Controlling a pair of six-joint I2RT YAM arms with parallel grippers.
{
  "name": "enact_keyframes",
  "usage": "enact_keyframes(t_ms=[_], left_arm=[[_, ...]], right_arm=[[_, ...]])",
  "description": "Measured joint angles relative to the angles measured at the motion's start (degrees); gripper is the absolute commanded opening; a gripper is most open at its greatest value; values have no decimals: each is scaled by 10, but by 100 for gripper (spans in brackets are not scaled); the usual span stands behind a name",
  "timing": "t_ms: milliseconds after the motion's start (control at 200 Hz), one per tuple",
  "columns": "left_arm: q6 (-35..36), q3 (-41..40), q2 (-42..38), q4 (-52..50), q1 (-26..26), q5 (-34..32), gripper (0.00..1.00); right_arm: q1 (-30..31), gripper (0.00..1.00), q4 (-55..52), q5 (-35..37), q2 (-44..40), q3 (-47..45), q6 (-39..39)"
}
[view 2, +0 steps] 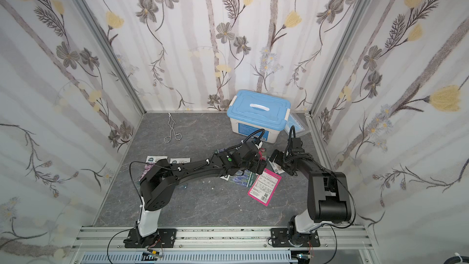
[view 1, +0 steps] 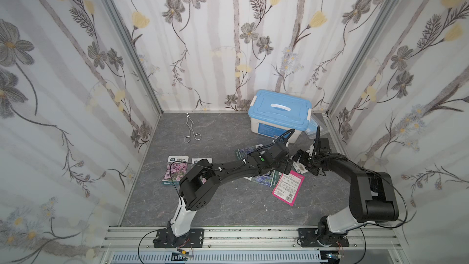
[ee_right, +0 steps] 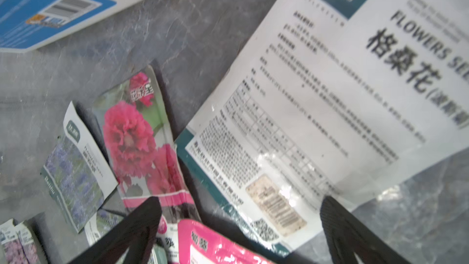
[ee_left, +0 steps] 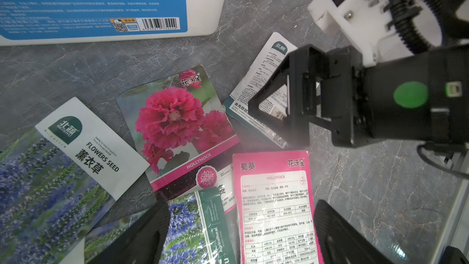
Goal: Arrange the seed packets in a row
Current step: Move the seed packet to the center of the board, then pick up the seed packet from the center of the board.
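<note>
Two pink-flower seed packets [view 1: 175, 171] lie side by side at the left, the second one [view 1: 201, 161] partly under my left arm. Right of the middle lies a loose, overlapping pile. It holds a lavender packet [ee_left: 63, 168], a magenta hollyhock packet [ee_left: 177, 123], a second lavender packet [ee_left: 193, 224], a pink text-backed packet [ee_left: 276, 212] and a white text-backed packet [ee_right: 317, 113]. My left gripper [ee_left: 241, 237] hangs open over the pink-backed and second lavender packets. My right gripper [ee_right: 241, 229] stands open over the white-backed packet's lower edge. Neither holds anything.
A white box with a blue lid [view 1: 279, 115] stands at the back right, close behind the pile. A clear pouch [view 1: 313, 128] lies beside it at the right wall. Metal tongs [view 1: 191, 128] lie at the back left. The two grippers are close together.
</note>
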Motion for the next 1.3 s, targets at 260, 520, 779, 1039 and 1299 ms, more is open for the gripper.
enact_keyframes(t_ms=[260,520,779,1039,1299], left_arm=[[-1,44,66,-3,-3,21,91],[23,207,183,-20,-22,58,91],[65,372,302,-55,-24,72,91],[88,446,363,-72,-6,73,92],[92,454,385,-54,28,84,91]], right_arm=[[-42,100,-8,-3,-141,-13,2],[-154,100,-13,-14,-120,9,-20],[-188,99,8,-33,-21,31,-26],[-188,99,35,-52,-1,-6,-16],[-181,99,66,-71,12,-35,-4]])
